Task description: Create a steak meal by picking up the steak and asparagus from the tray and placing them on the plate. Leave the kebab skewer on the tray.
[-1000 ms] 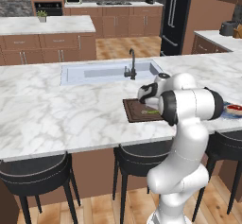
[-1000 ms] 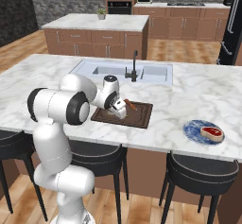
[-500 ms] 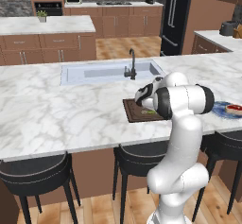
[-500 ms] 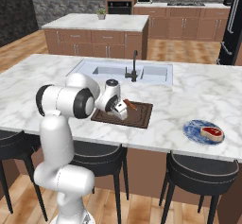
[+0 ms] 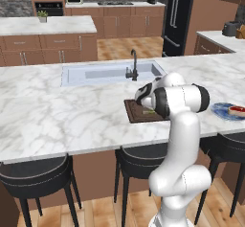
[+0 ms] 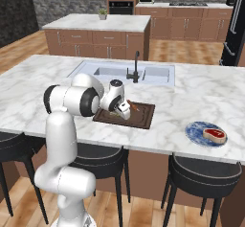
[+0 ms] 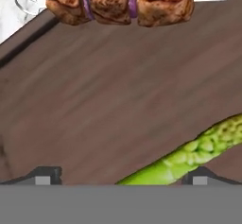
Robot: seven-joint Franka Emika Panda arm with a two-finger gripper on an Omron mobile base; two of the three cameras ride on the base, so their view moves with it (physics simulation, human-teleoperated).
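The green asparagus [image 7: 189,153] lies slanted on the dark brown tray [image 7: 94,100], its lower end running between my fingertips [image 7: 47,173]. My gripper [image 7: 125,179] is open and hangs low over the tray, straddling the stalk. At the tray's far edge lies the kebab skewer [image 7: 118,1] with its browned meat chunks. From the right base view, the gripper [image 6: 123,113] hovers over the middle of the tray [image 6: 141,118], with the kebab skewer [image 6: 134,107] just beyond it. The steak [image 6: 215,134] rests on the blue plate [image 6: 198,134] to the right.
A sink [image 6: 119,71] with a dark faucet [image 6: 137,68] sits behind the tray. Black stools [image 6: 203,175] stand under the counter's near edge. My forearm [image 5: 179,99] covers much of the tray [image 5: 134,113] in the left base view, where the plate [image 5: 221,109] lies far right.
The hand has sunk closer to the tray and the elbow has swung a little. Steak, plate and skewer stay where they were.
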